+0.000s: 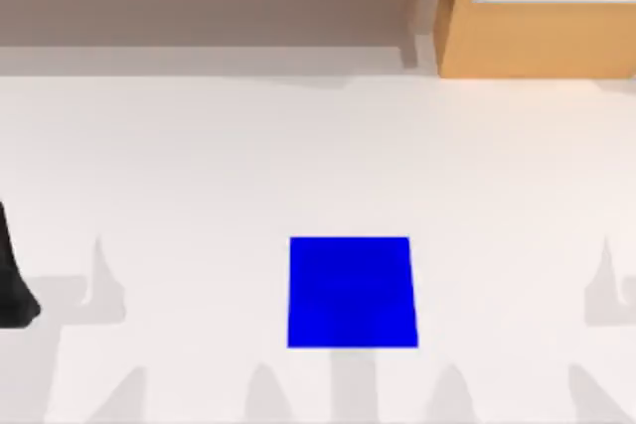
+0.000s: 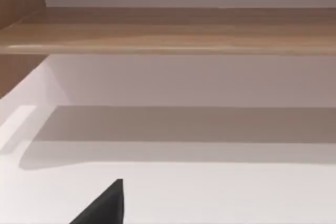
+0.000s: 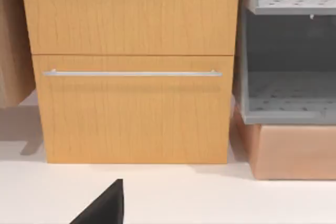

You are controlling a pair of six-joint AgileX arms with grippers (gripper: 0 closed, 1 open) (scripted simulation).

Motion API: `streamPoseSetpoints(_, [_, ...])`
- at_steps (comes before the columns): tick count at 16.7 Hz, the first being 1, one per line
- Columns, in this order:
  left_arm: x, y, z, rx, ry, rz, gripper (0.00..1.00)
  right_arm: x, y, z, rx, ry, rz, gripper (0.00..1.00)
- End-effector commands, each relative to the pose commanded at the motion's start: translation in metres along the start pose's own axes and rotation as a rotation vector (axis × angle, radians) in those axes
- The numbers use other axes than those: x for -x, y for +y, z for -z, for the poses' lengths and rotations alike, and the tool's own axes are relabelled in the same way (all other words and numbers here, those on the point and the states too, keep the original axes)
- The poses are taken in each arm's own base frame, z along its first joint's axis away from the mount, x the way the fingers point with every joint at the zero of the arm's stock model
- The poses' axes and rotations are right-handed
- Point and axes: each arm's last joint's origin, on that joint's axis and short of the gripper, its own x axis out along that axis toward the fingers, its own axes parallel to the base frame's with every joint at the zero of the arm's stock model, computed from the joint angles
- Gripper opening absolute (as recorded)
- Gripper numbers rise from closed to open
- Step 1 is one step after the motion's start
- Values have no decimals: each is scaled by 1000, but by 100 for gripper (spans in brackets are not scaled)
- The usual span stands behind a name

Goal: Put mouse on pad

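A flat, bright blue pad [image 1: 352, 292] lies on the white table [image 1: 298, 156], a plain square with crisp edges and no marking, toward the near edge and a little right of the middle. Its surface is bare blue from edge to edge. I can't say from here where the mouse is.

The table top is smooth and matte, with soft grey shadows of the arms falling along its near side. At the far left edge of the top view a black piece of the left arm [image 1: 12, 285] reaches in over the table, well apart from the pad. A black wedge sits low in the left wrist view, part of the left gripper [image 2: 105, 205], and I cannot tell whether its fingers are apart or together. The right gripper [image 3: 105, 205] shows the same sort of black wedge in the right wrist view, and there too I cannot tell.

Behind the table on the left runs a long wooden shelf [image 2: 168, 30] with a streaky brown grain. On the right stands a light wood cabinet [image 3: 131, 66] with a thin metal bar handle [image 3: 131, 73] across its front. Beside it is a grey rack [image 3: 289, 61] with perforated shelves, resting on a plain tan block [image 3: 289, 150].
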Motion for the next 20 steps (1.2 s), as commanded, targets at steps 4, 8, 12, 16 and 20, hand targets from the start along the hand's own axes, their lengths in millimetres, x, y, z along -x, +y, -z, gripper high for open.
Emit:
streamPoseSetpoints(4, [0,1,-5,-10,25,-11,100,0,0,0,0,0,0,100])
streamPoseSetpoints(8, [-6,6,-35,-61,180,-53,100,0,0,0,0,0,0,100])
streamPoseSetpoints(12, [-36,17,-69,-121,485,-83,100,0,0,0,0,0,0,100])
streamPoseSetpoints(16, [-91,38,-85,-155,857,-71,100,0,0,0,0,0,0,100])
streamPoseSetpoints(20, [-149,67,-81,-154,1179,-28,100,0,0,0,0,0,0,100])
